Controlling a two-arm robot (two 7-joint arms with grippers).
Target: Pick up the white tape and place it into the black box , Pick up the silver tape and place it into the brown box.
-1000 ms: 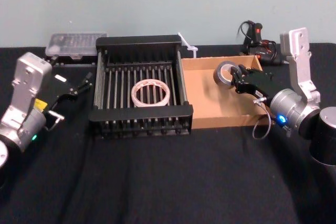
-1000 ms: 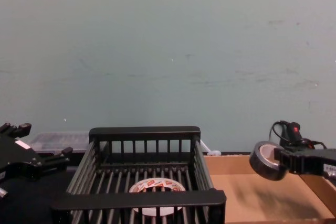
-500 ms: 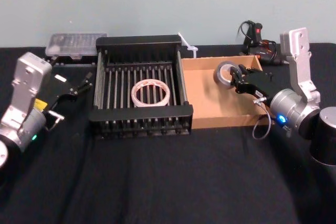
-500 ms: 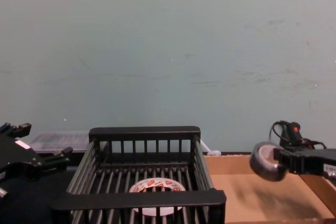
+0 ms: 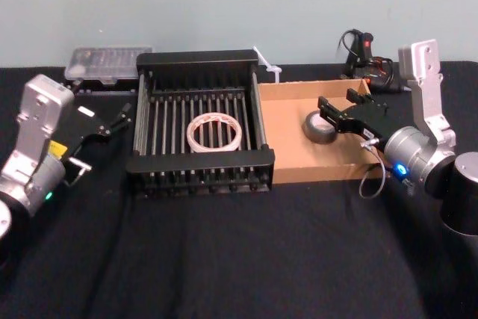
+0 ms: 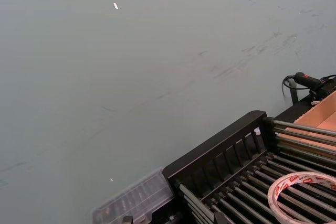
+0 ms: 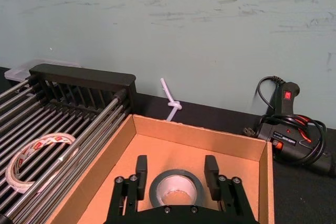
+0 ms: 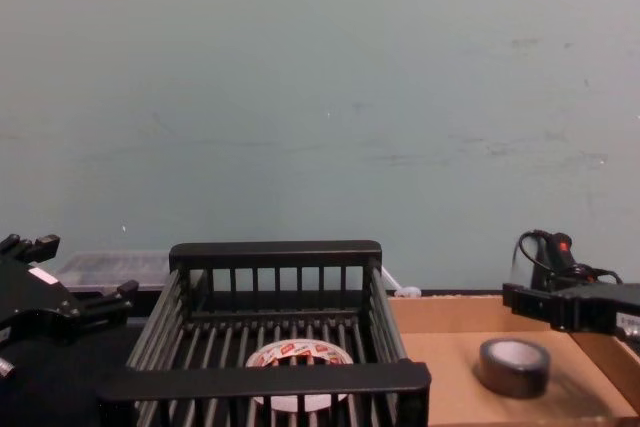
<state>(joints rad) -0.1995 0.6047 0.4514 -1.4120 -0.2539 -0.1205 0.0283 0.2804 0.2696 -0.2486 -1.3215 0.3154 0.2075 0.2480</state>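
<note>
The silver tape (image 5: 320,126) lies flat on the floor of the brown box (image 5: 287,134), near its middle. My right gripper (image 5: 336,104) hovers just above it, open, with nothing between its fingers. In the right wrist view the two fingers (image 7: 141,169) stand apart on either side of the silver tape (image 7: 176,188). From the chest the silver tape (image 8: 513,366) rests below the right gripper (image 8: 526,304). The white tape (image 5: 215,131) lies flat on the slats of the black box (image 5: 199,58). My left gripper (image 5: 118,117) is parked open left of the crate.
A clear plastic case (image 5: 104,62) sits behind the left arm. A white zip tie (image 5: 267,66) lies behind the boxes. A black corded tool with a red switch (image 5: 364,53) sits at the back right. Black cloth covers the table in front.
The right gripper opened and let go of the silver tape, which dropped from the air onto the brown box floor. The left arm and white tape stayed put.
</note>
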